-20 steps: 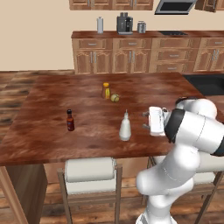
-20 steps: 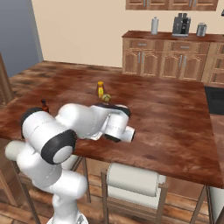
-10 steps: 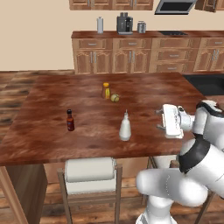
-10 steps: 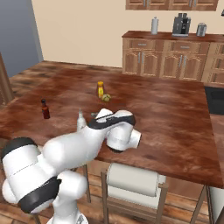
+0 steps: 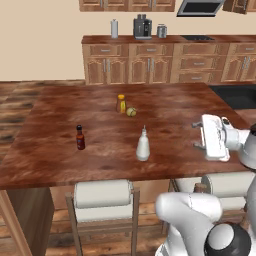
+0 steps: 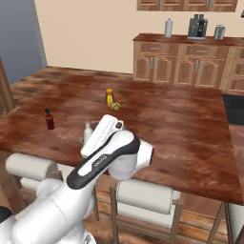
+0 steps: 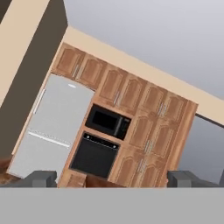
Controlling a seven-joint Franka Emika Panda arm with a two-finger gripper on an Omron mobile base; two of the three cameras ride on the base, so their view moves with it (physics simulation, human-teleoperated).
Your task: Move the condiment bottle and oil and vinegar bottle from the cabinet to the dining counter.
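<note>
Your claw (image 5: 199, 135) has swung off toward 3 o'clock, jaws apart and empty; condiment bottle (image 5: 80, 137) and oil and vinegar bottle (image 5: 143, 145) both stand on the counter (image 5: 170, 115), so you're basically done.

no text, brand, number or sign can be read anywhere. the condiment bottle (image 5: 80, 138) on the dining counter (image 5: 60, 150) carries a label, but it is too small to make out any lettering. a short dark marking runs along the robot's white forearm (image 6: 102, 159) in the right base view, and it is too blurred to read as letters.
</note>
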